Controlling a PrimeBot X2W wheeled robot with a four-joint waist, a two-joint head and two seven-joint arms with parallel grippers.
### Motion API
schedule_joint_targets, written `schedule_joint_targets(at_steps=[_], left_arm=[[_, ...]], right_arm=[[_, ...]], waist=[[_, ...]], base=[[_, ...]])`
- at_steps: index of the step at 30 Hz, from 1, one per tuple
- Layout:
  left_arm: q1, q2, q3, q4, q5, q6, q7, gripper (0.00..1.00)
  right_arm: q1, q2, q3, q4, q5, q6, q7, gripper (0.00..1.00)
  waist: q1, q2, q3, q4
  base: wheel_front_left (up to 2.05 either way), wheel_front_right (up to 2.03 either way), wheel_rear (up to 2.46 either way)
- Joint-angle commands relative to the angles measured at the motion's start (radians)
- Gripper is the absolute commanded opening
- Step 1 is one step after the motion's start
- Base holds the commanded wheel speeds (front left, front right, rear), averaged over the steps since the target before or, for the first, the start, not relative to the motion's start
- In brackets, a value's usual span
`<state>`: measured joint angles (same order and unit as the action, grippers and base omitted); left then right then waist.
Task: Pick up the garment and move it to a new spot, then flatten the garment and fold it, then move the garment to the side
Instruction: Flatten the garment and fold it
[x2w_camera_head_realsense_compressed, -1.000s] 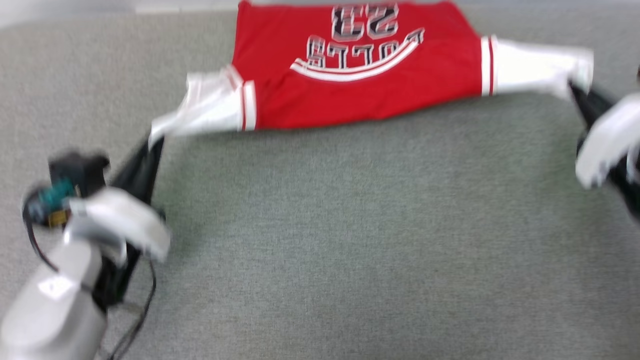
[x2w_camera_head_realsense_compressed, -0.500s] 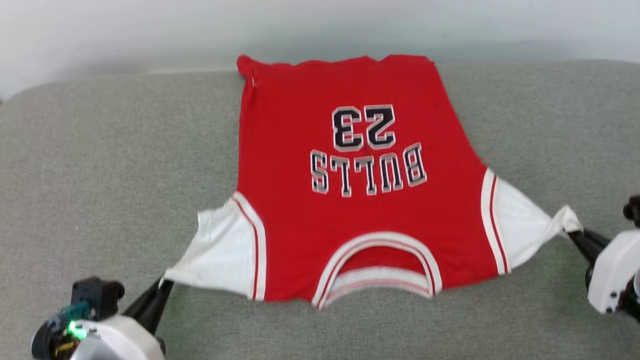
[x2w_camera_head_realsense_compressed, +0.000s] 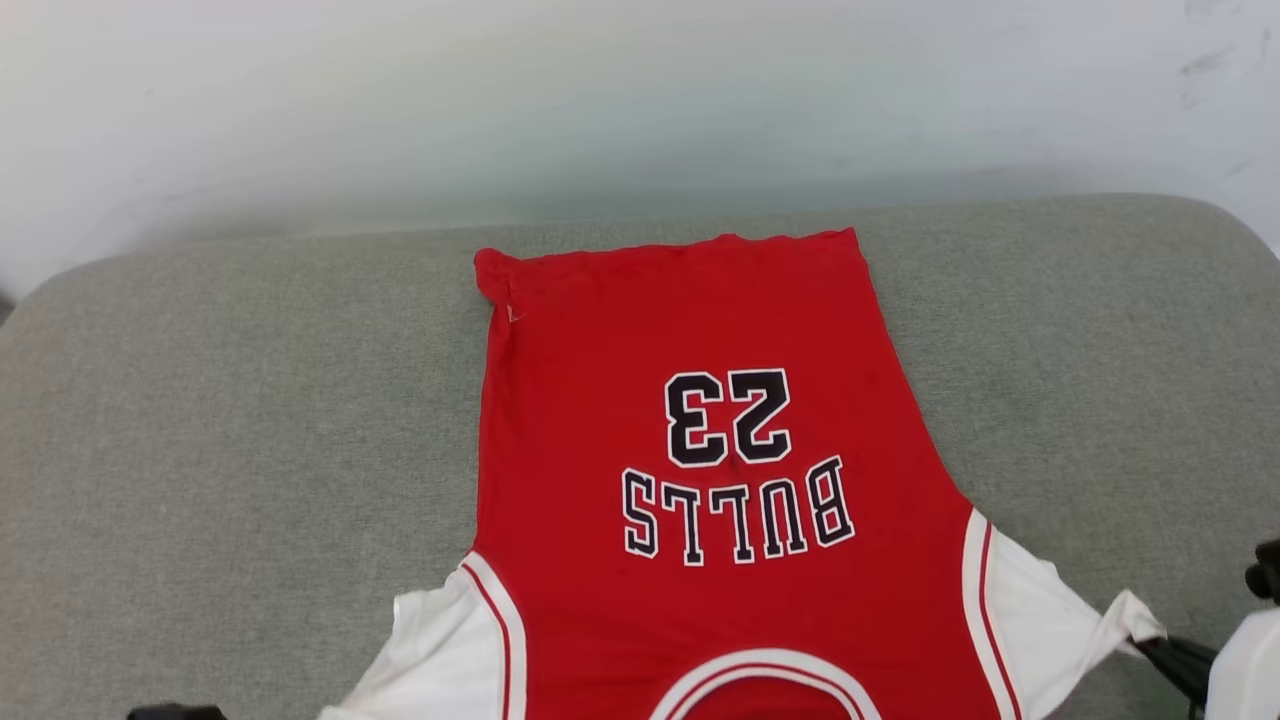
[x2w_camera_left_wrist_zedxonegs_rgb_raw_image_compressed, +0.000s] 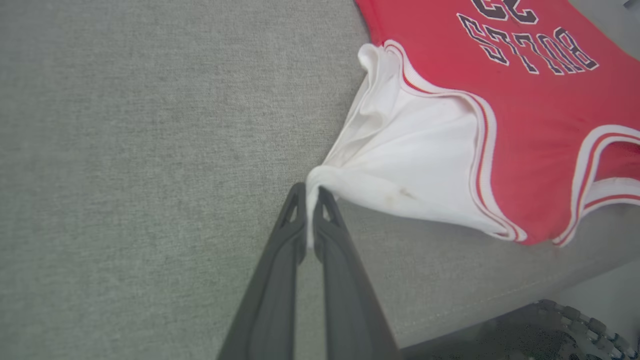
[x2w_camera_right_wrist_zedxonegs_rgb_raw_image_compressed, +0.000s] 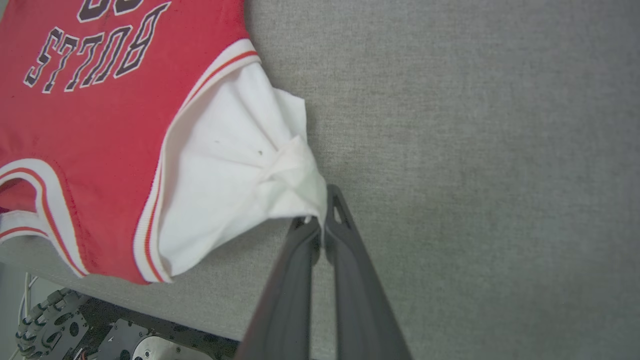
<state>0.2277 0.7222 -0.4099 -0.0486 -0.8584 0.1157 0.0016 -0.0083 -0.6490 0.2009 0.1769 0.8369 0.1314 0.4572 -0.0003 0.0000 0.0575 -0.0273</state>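
In the head view, the bright red jersey T-shirt (x2w_camera_head_realsense_compressed: 700, 480) lies flat on a grey woven fabric surface (x2w_camera_head_realsense_compressed: 250, 450) with rounded far corners. Its hem is towards the pale wall (x2w_camera_head_realsense_compressed: 600, 100), and the black, white-outlined "BULLS" and "23" read upside down. The bottom edge cuts through the collar and the lower part of both white sleeves. At the lower right, the right gripper (x2w_camera_head_realsense_compressed: 1158, 648) shows as a dark finger meeting the tip of a sleeve, with a white housing (x2w_camera_head_realsense_compressed: 1245, 670) half out of frame; how its fingers stand cannot be told here. A small dark shape (x2w_camera_head_realsense_compressed: 175, 712) on the bottom edge is cut off too far to identify.

In the left wrist view, the left gripper (x2w_camera_left_wrist_zedxonegs_rgb_raw_image_compressed: 309, 197) has its two long fingers pressed together on the drawn-out tip of a white sleeve (x2w_camera_left_wrist_zedxonegs_rgb_raw_image_compressed: 415, 165). The sleeve is pulled taut away from the red body, and the top edge clips the number. Past the near edge of the surface, at the lower right, is a blurred dark ridged wheel (x2w_camera_left_wrist_zedxonegs_rgb_raw_image_compressed: 565, 325).

In the right wrist view, the right gripper (x2w_camera_right_wrist_zedxonegs_rgb_raw_image_compressed: 320, 212) is clamped on the bunched end of the other white sleeve (x2w_camera_right_wrist_zedxonegs_rgb_raw_image_compressed: 225, 175). The gathered cloth hides the tip of one finger. The collar trim runs off the left edge. Below the edge of the surface are a roller wheel (x2w_camera_right_wrist_zedxonegs_rgb_raw_image_compressed: 45, 315), a metal disc (x2w_camera_right_wrist_zedxonegs_rgb_raw_image_compressed: 150, 350) and thin wires, all partly cropped.
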Motion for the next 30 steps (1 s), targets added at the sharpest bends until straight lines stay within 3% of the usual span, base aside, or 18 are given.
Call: schedule_joint_targets(at_steps=[1,11,12,13,21,25,30], left_arm=[[0.023,-0.001,0.0,-0.007,-0.011,0.007,0.007,0.0],[0.054,-0.017,-0.032,-0.041,-0.031,0.011,0.041,0.0],[0.05,-0.022,-0.034,-0.044,-0.033,0.009,0.04,0.0],[0.046,-0.027,-0.037,-0.048,-0.033,0.008,0.038,0.0],[0.001,-0.041,-0.057,-0.129,-0.013,0.014,0.057,0.0],[-0.03,-0.021,-0.063,-0.201,0.014,0.026,0.081,0.0],[-0.072,0.003,-0.082,-0.31,0.04,0.044,0.149,0.0]], right_arm=[[0.03,-0.006,-0.011,-0.008,0.003,-0.001,0.009,0.0],[0.123,0.061,-0.114,-0.025,-0.004,-0.001,0.121,0.0],[0.118,0.064,-0.123,-0.031,-0.014,-0.001,0.132,0.58],[0.11,0.071,-0.133,-0.035,-0.019,-0.001,0.147,1.0],[0.005,0.118,-0.247,-0.132,-0.006,-0.001,0.321,1.0],[-0.111,0.151,-0.301,-0.21,-0.039,-0.001,0.481,1.0],[-0.318,0.246,-0.362,-0.265,-0.117,-0.001,0.703,1.0]], waist=[[0.0003,0.0,-0.006,-0.003],[0.0003,0.0,-0.004,0.01],[0.0003,0.0,-0.002,0.012],[0.0003,0.0,0.0,0.014],[0.0003,0.0,0.071,0.054],[0.0003,0.0,0.137,0.088],[0.0003,0.0,0.242,0.146]], base=[[0.0,0.0,0.0],[0.0,0.0,0.0],[0.0,0.0,0.0],[0.0,0.0,0.0],[0.0,0.0,0.0],[0.0,0.0,0.0],[0.0,0.0,0.0]])
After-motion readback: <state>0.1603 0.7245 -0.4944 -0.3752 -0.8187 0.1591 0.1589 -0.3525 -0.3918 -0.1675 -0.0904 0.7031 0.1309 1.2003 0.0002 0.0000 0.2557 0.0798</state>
